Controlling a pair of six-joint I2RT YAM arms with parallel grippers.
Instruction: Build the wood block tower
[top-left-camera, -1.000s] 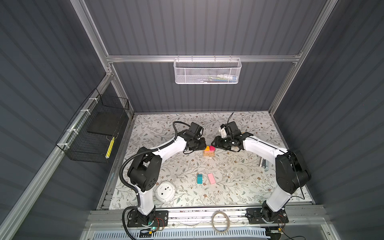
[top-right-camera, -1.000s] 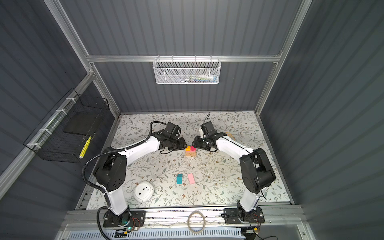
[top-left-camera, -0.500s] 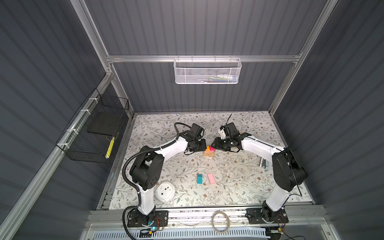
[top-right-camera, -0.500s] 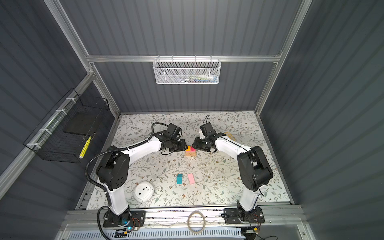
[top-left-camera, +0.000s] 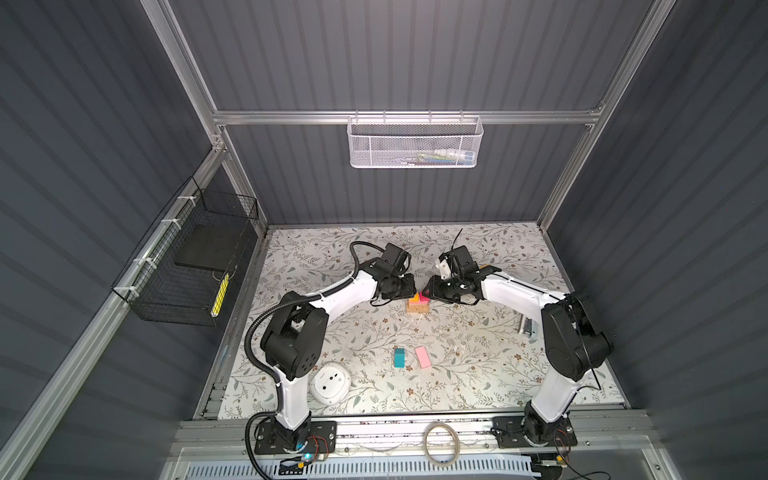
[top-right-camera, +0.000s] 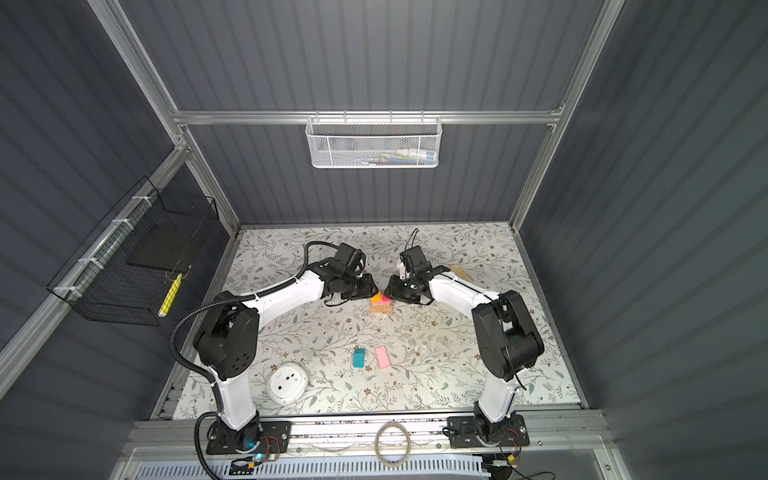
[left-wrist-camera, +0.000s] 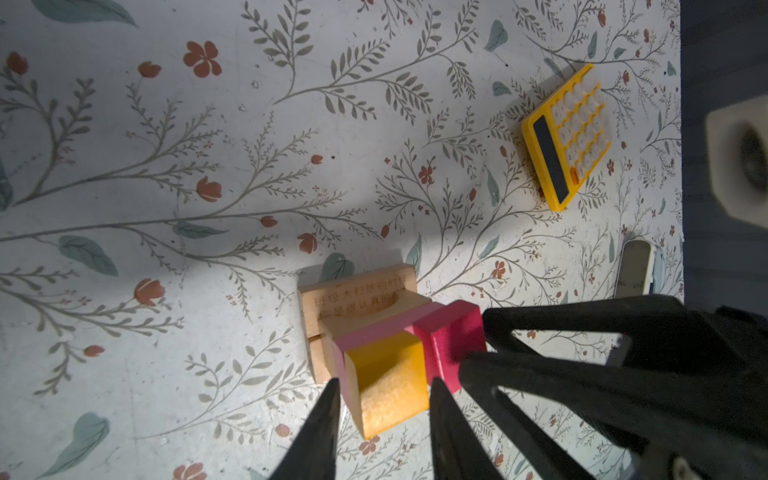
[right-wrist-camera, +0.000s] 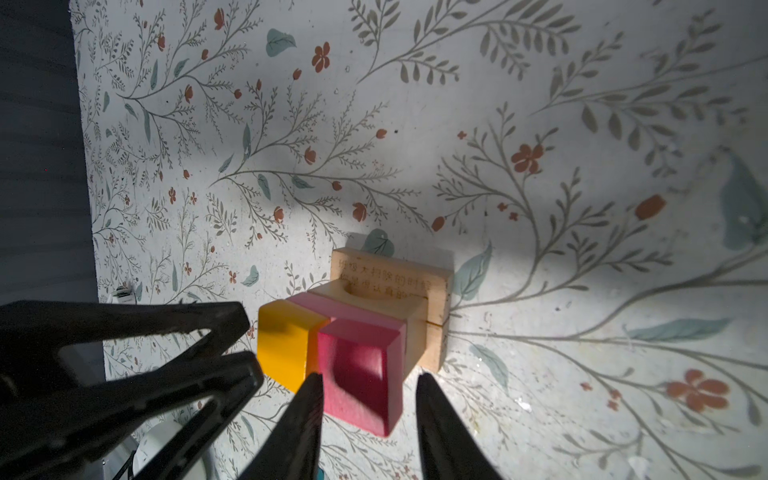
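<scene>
The left arm (top-left-camera: 345, 293) rises from its base at the near-left edge to a high elbow. Its white forearm then runs far and rightward, dipping toward mid-counter. The right arm (top-left-camera: 513, 293) mirrors it from the near-right. Their tips almost meet over the tower (top-left-camera: 417, 305), which stands a little far of the centre of the floral counter (top-left-camera: 478, 353).

The left hand (left-wrist-camera: 384, 382) points down with a finger on either side of the orange wooden cube (left-wrist-camera: 386, 386), close against its faces. Whether they actually press it I cannot tell. The right hand (right-wrist-camera: 368, 374) straddles the magenta-red wooden cube (right-wrist-camera: 361, 374) with its jaws parted. One finger lies at the cube's edge and the other stands off with a sliver of gap showing, so nothing is clamped.

The two cubes sit side by side and touching, orange on the left. They rest on a pale pink wooden slab (right-wrist-camera: 345, 311) laid over tan wooden bars (right-wrist-camera: 386, 270).

Bare counter runs from the tower's far side to the back wall. On the near side a teal wooden block (top-left-camera: 400, 358) and a loose pale pink slab (top-left-camera: 423, 357) lie just beside each other, well apart from the tower. A white round device (top-left-camera: 331, 382) sits near-left, beside the left arm's upright link. A yellow calculator (left-wrist-camera: 565, 137) lies far-right of the tower, apart from it.
</scene>
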